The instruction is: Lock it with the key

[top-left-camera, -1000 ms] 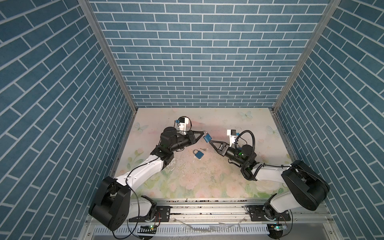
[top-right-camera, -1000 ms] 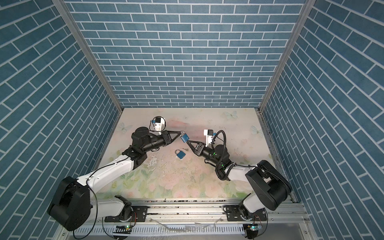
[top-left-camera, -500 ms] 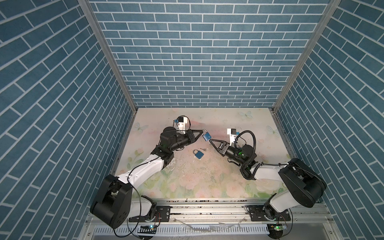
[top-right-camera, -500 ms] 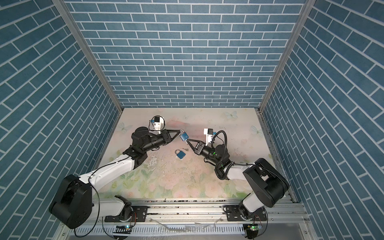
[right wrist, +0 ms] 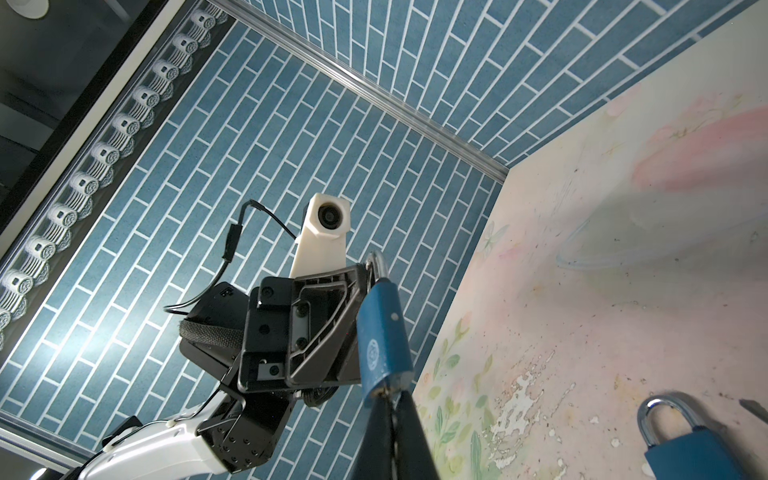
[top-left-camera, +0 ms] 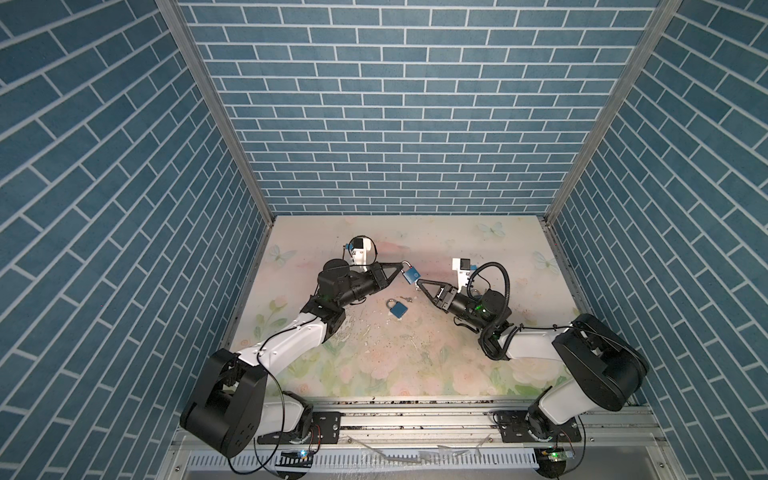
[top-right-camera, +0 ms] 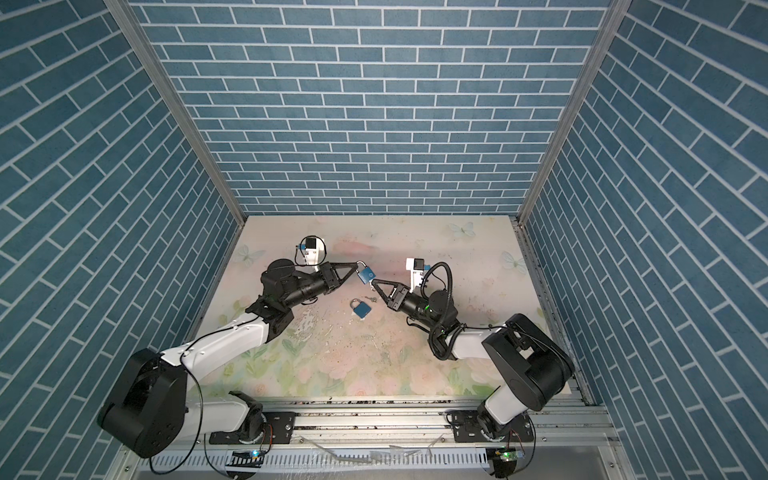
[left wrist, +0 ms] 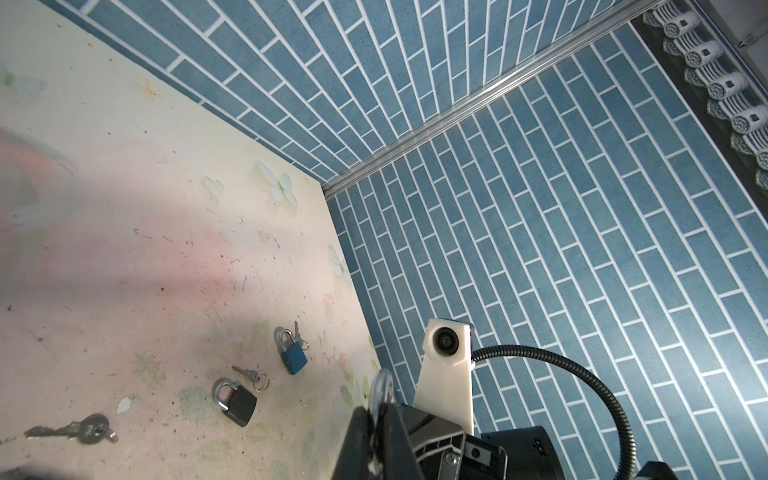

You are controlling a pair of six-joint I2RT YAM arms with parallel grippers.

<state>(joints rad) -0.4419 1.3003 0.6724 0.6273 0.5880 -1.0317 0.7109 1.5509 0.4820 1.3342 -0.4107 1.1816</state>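
Padlock [right wrist: 382, 332], blue, rigid and likely weighty, hangs by its shackle [right wrist: 385, 272] in shut left jaws; right jaws clamp what seems its thin, slippery key [right wrist: 388, 390]

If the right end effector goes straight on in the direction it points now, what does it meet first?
The blue padlock held up by the left end effector. The right end effector has its tips at the padlock's lower end, apparently touching it.
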